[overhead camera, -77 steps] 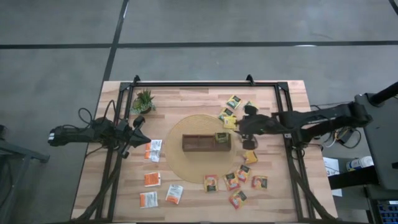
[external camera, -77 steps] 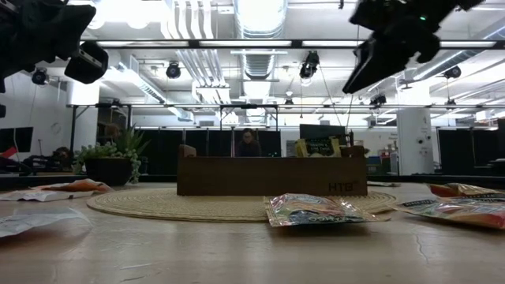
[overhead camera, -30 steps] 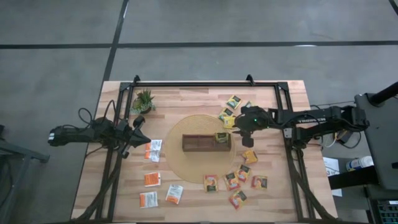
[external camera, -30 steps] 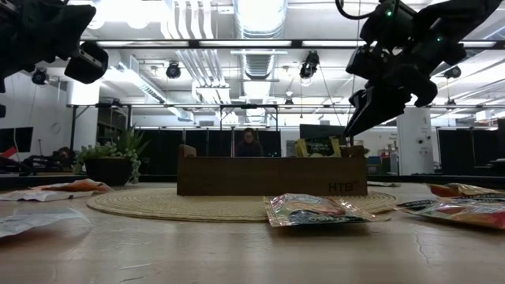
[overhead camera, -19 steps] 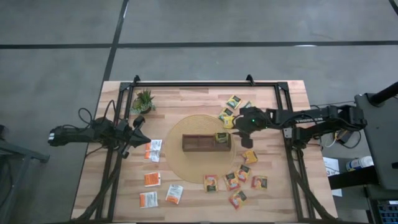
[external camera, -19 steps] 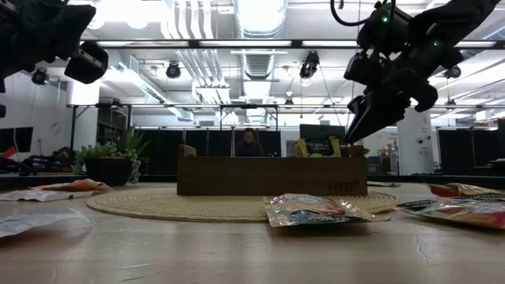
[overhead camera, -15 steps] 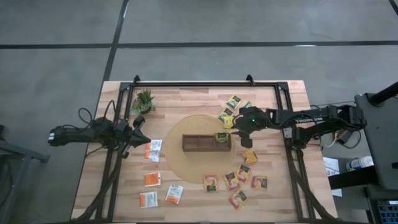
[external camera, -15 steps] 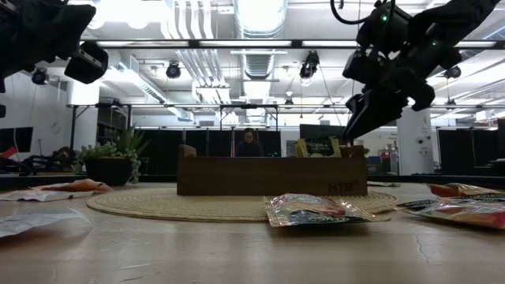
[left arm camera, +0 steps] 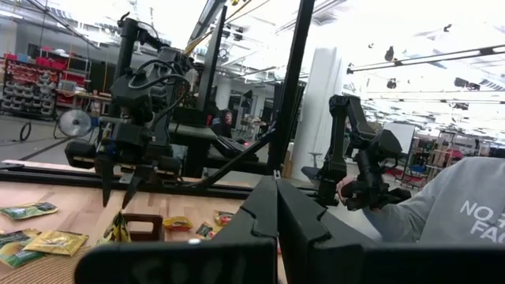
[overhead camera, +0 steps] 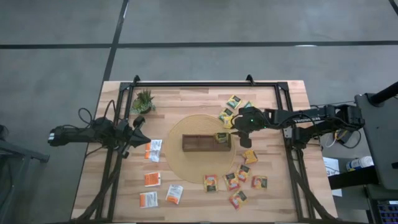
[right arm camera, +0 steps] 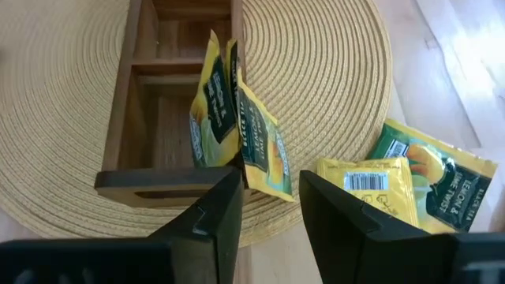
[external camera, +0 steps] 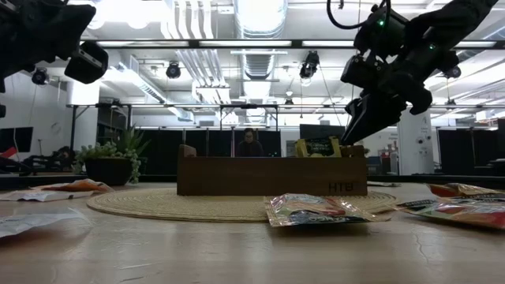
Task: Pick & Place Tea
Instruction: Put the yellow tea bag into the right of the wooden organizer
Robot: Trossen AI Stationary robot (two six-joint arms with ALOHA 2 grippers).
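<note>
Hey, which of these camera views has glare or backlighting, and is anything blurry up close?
Low view: bright ceiling lights backlight the scene, leaving the right gripper and tray dark, and the nearest table surface looks soft. Left wrist view: the upper background is washed out, and the left gripper is a dark shape. Right wrist view: evenly lit, sachets legible. High view: flat light, no glare.

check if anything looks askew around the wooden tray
Yes: in the dark brown divided wooden tray on the round woven mat, the yellow-green tea sachets stand tilted in the end compartment, and one leans over the tray's wall onto the mat. The open right gripper hangs just above them.
</note>
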